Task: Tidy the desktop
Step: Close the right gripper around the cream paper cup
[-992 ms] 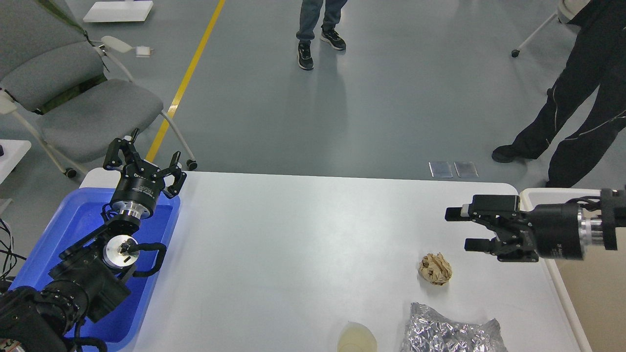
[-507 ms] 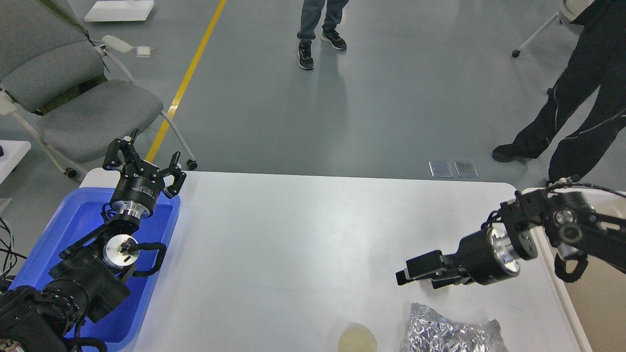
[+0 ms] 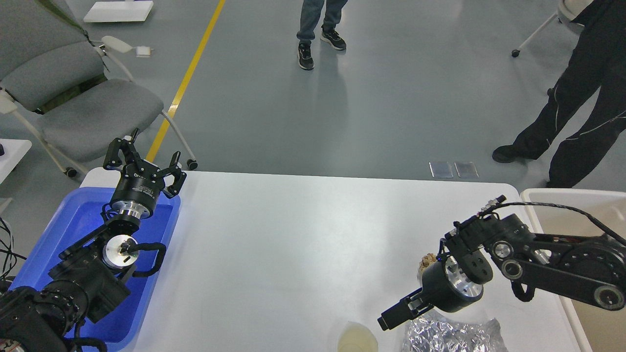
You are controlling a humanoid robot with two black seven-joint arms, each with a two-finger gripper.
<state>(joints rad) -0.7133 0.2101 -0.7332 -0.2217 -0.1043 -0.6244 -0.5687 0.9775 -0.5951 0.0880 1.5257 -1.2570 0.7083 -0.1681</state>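
Observation:
The white desktop (image 3: 303,234) carries a crumpled brown paper ball (image 3: 426,263), mostly hidden behind my right wrist, a crumpled sheet of silver foil (image 3: 452,336) at the front edge, and a pale yellowish cup (image 3: 356,340) to the foil's left. My right gripper (image 3: 398,313) points down and to the left, just above the foil's left end and near the cup. Its fingers overlap, so I cannot tell whether it is open. My left gripper (image 3: 142,162) is open and empty, raised over the far edge of the blue tray (image 3: 73,220).
A beige bin (image 3: 572,198) stands off the desktop's right edge, under my right arm. A grey chair (image 3: 78,93) stands behind the tray. Two people stand on the floor beyond the table, one at far centre (image 3: 318,29) and one at the right (image 3: 577,107).
My right arm has swung from level at the table's right edge down and left, past the paper ball, to above the foil. The left arm has not moved.

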